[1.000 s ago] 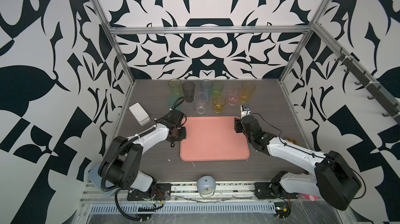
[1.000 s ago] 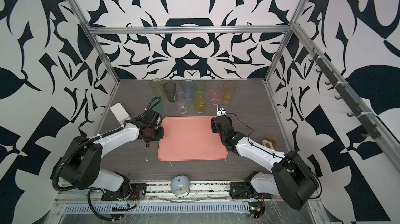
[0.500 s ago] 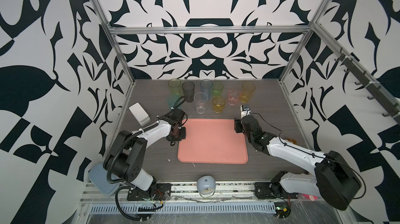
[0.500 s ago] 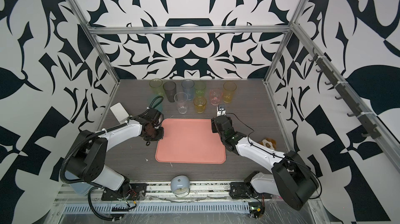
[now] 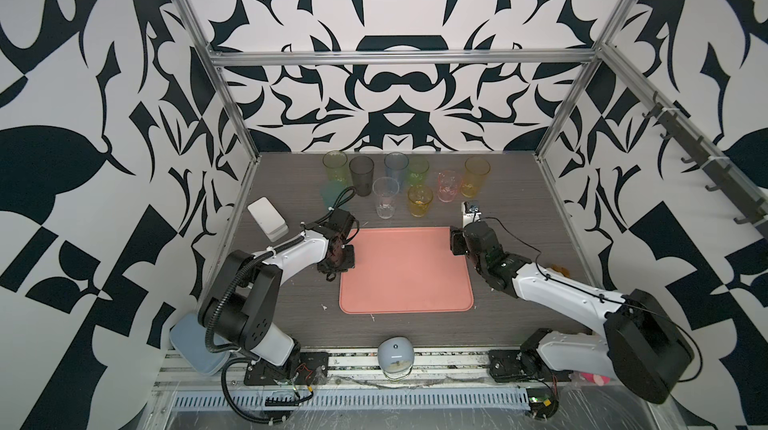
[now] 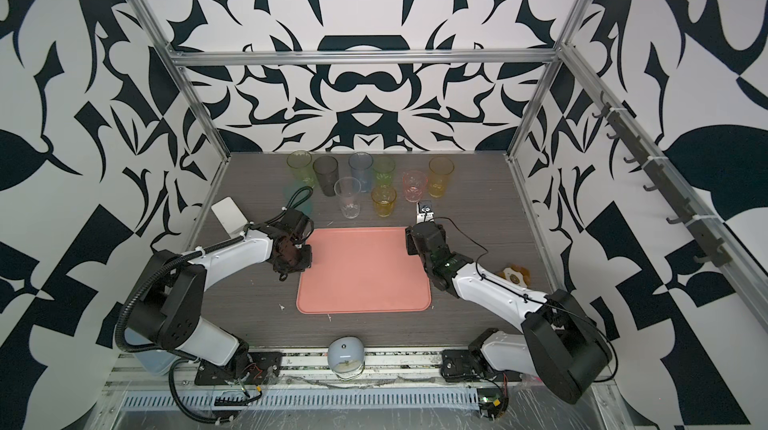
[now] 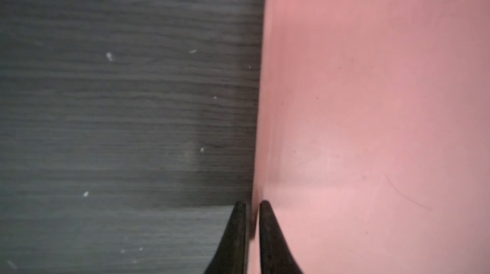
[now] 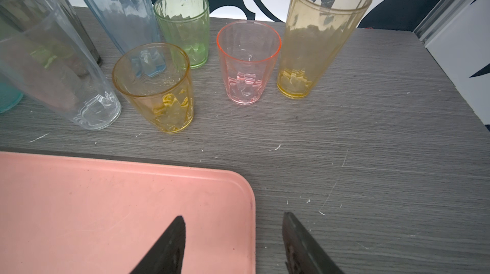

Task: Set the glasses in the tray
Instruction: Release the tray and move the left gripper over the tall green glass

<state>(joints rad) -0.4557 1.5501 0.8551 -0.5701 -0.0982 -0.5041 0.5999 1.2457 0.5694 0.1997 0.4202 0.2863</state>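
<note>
Glasses point(image 5: 385, 198), nine by my count, stand on the table point(image 5: 291, 303) just past the far edge of the one pink tray point(image 5: 405, 270), all outside it: one tall yellow one, one short yellow, two green, one blue, one grey, one clear, one pink and one teal. My left gripper point(image 7: 250, 203) sits at the tray's left edge with its two fingers almost together and the rim between them, and I cannot tell if they squeeze it. My right gripper point(image 8: 233, 218) hangs over the tray's far right corner with its two fingers spread wide, holding nothing.
</note>
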